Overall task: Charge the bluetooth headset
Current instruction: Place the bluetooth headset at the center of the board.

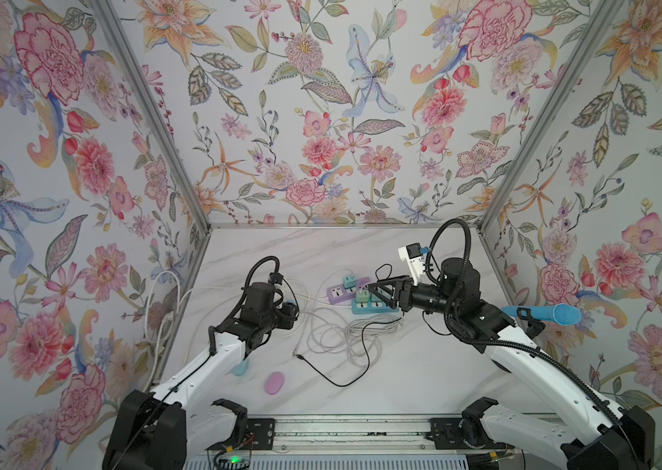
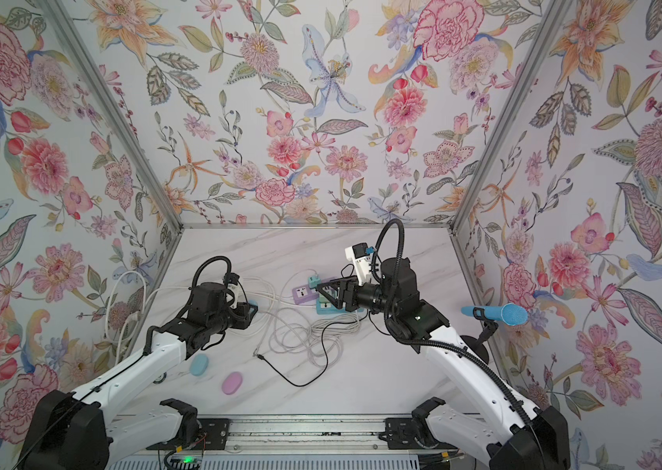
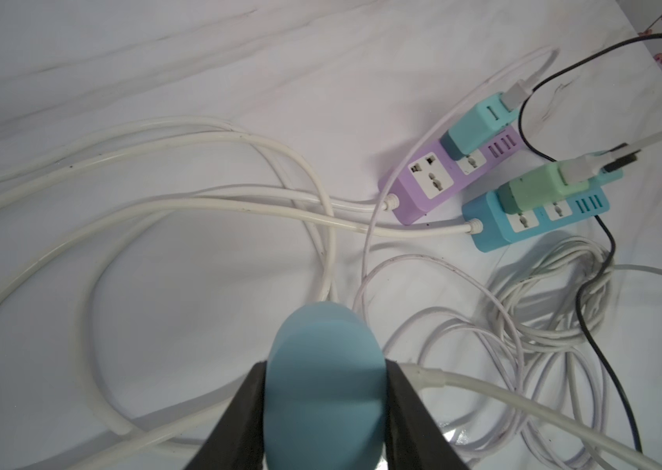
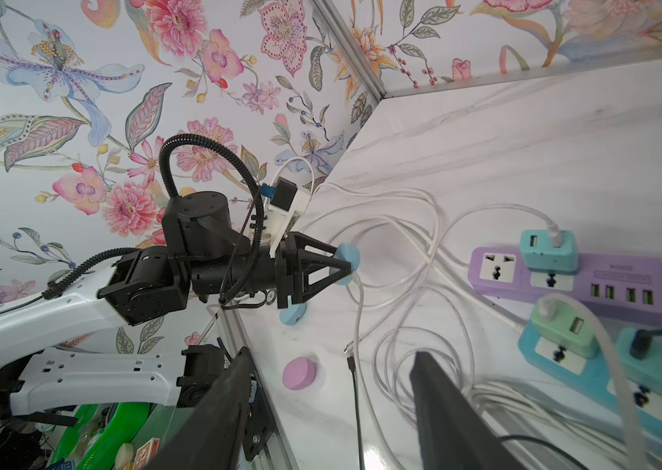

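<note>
Left jaws pinching blue headset case [image 3: 323, 378]. White cable [image 3: 479, 388] meets the case's side right by one jaw; looks plugged in, can't confirm it's seated. Right jaws spread, empty. Prob. best: hold case steady, back right jaws off w/o snagging cable loops. Case shut, contents unseen. Ahead of left jaws: purple strip [image 3: 422, 191] w/ teal charger [image 3: 471, 126], blue strip [image 3: 492, 230] w/ green charger [image 3: 532, 187].

Likely a lab test booth, floral-papered panels [image 1: 321, 122], aluminium frame [image 1: 154, 114], marble-look tabletop [image 1: 422, 366], mounting rail [image 1: 361, 427]
</note>
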Tool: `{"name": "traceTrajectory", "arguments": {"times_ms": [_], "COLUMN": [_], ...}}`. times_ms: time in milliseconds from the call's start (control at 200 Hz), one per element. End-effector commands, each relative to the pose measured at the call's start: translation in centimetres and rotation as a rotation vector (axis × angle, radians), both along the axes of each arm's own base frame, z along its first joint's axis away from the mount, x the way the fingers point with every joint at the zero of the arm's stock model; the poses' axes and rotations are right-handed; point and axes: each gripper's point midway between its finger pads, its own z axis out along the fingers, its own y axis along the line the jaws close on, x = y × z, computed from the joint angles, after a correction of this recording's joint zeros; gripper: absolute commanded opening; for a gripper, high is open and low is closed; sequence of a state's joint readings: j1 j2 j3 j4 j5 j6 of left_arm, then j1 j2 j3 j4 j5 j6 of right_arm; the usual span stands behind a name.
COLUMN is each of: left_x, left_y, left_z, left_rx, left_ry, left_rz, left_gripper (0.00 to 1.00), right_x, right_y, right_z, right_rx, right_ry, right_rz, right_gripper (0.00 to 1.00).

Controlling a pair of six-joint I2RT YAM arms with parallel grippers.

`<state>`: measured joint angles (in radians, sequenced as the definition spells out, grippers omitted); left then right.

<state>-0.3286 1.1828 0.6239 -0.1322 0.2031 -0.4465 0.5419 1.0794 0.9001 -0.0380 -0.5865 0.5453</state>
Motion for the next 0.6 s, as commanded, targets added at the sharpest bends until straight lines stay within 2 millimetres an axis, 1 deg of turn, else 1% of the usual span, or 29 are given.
{"name": "traceTrajectory", "arguments": {"times_ms": [0,150,330,375,390,400,425,500,555,570,595], "left_x": [1.2,3.0,4.9,5.4,5.6,5.6,5.7,6.2,6.4,6.4,6.4], "left_y": [1.5,1.4,1.4,1.5,1.5,1.6,1.6,1.9,2.1,2.1,2.3], "left_z": [-1.7,-3.1,-5.3,-5.7,-5.5,-6.3,-6.7,-7.0,-7.2,-7.3,-7.4], "left_rx": [0.009,0.012,0.082,0.102,0.105,0.114,0.126,0.15,0.162,0.165,0.169], "left_ry": [0.023,0.032,0.091,0.106,0.103,0.124,0.137,0.145,0.147,0.149,0.152], "left_rz": [0.086,0.085,0.074,0.072,0.074,0.074,0.074,0.085,0.093,0.093,0.098], "left_gripper": [0.01,0.03,0.08,0.08,0.08,0.08,0.08,0.1,0.17,0.21,0.3], "right_x": [-0.2,-0.4,-0.6,-0.6,-0.7,-0.7,-0.7,-0.7,-0.8,-0.8,-0.8], "right_y": [0.1,0.2,0.2,0.2,0.2,0.1,0.2,0.0,0.0,0.0,0.0], "right_z": [-0.8,-1.2,-1.7,-1.7,-1.7,-1.8,-1.9,-2.2,-2.5,-2.6,-2.7], "right_rx": [-0.018,-0.022,-0.026,-0.026,-0.027,-0.027,-0.028,-0.032,-0.035,-0.037,-0.038], "right_ry": [0.003,0.011,0.02,0.021,0.02,0.022,0.024,0.029,0.033,0.035,0.039], "right_rz": [0.0,0.007,0.01,0.01,0.01,0.01,0.01,0.006,0.006,0.006,0.005], "right_gripper": [0.6,0.6,0.61,0.62,0.61,0.62,0.62,0.62,0.62,0.62,0.62]}}
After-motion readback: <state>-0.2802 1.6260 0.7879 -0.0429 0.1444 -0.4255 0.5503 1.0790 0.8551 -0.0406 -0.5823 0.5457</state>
